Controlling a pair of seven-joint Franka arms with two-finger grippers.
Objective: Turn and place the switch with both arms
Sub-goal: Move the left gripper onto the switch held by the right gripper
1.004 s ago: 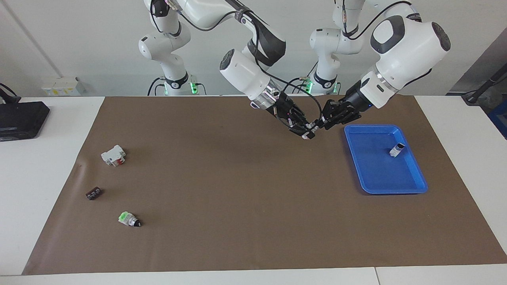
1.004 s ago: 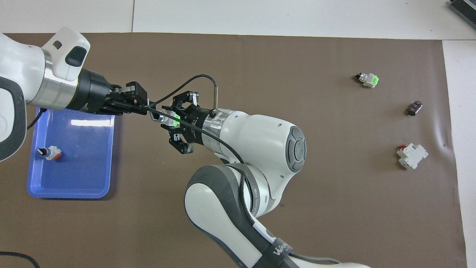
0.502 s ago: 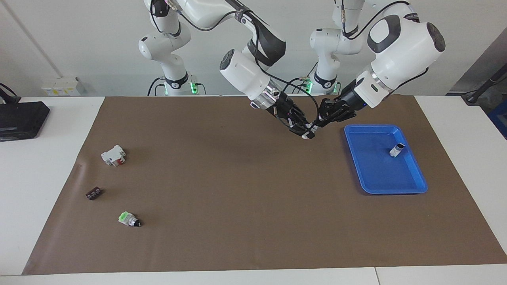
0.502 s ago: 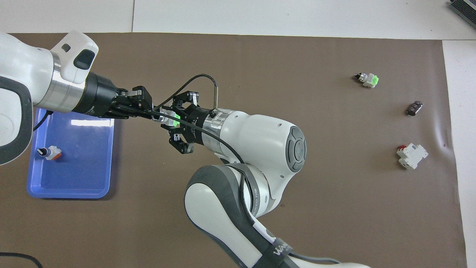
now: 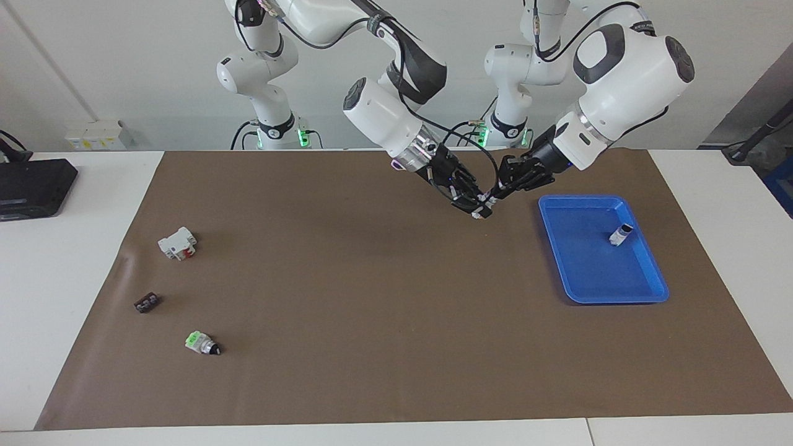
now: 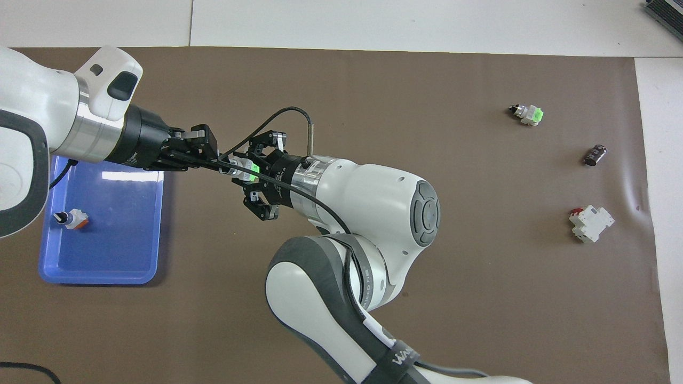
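While the right gripper (image 6: 246, 172) clamps the switch (image 6: 243, 166) by its green end, the left gripper (image 6: 216, 162) has clenched on its knob end, long axis running between them, beside the blue tray (image 5: 644, 296).

Bright, even light; soft shadows; white glare on the blue tray (image 6: 133, 176).

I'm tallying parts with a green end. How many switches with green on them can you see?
2: one switch held up over the mat between the left gripper and right gripper; a stubbier switch on the mat toward the right arm's end.
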